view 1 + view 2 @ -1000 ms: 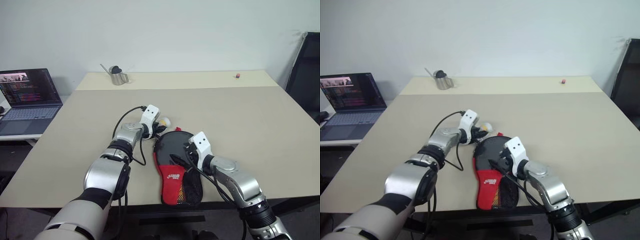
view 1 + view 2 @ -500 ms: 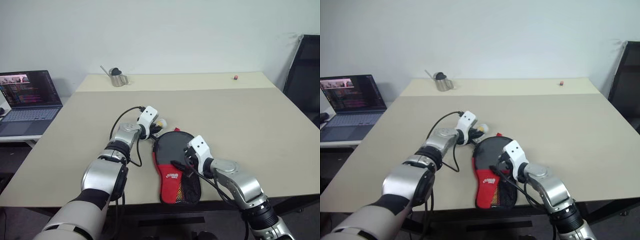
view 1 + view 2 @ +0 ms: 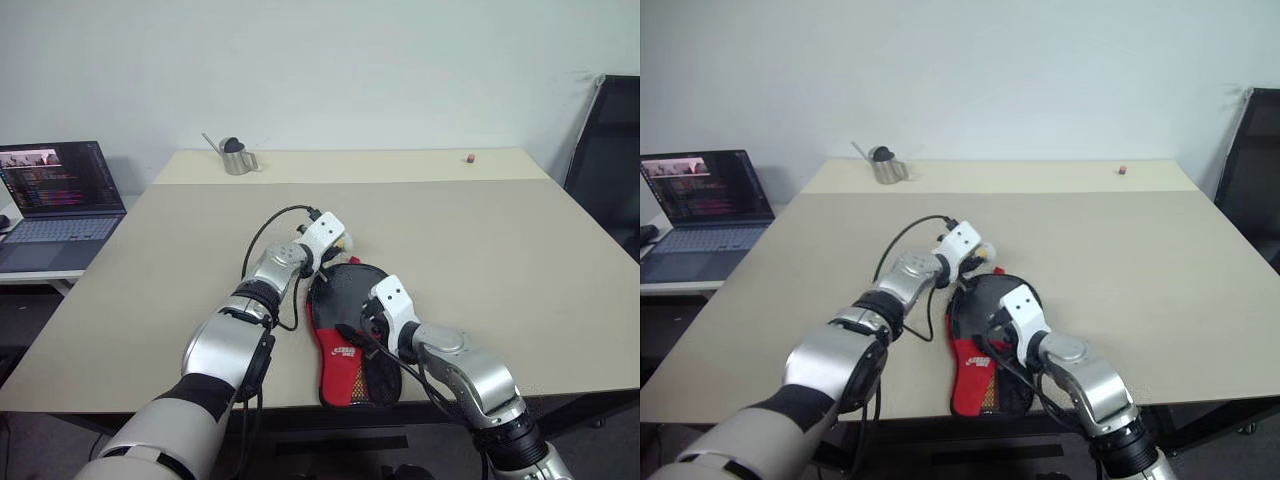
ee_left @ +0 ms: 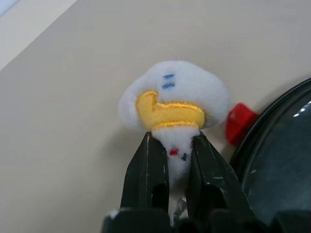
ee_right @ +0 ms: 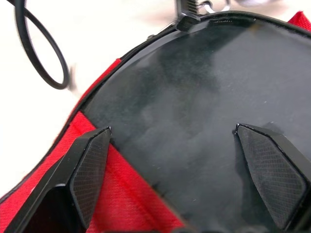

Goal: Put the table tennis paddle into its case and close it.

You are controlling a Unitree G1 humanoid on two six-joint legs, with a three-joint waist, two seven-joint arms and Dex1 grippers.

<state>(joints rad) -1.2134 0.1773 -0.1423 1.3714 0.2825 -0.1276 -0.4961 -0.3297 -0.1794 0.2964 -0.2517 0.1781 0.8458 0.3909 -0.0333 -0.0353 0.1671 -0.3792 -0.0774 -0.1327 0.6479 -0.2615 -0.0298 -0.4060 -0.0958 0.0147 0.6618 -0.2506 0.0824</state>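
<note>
Beige table (image 3: 500,260), plain white wall (image 3: 400,60)

Where the right arm crosses the case (image 3: 352,330), the case's right side is covered. In the left wrist view, black fingers (image 4: 148,170) hide the lower part of a white plush charm (image 4: 174,99), and the case's black top runs off the frame edge.

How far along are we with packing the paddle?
No paddle lies loose on the table, so it seems to be inside the case. In hand: the left claw is shut on a white plush zipper charm, while the open right claw steadies the case. Left: finishing the zip.
</note>
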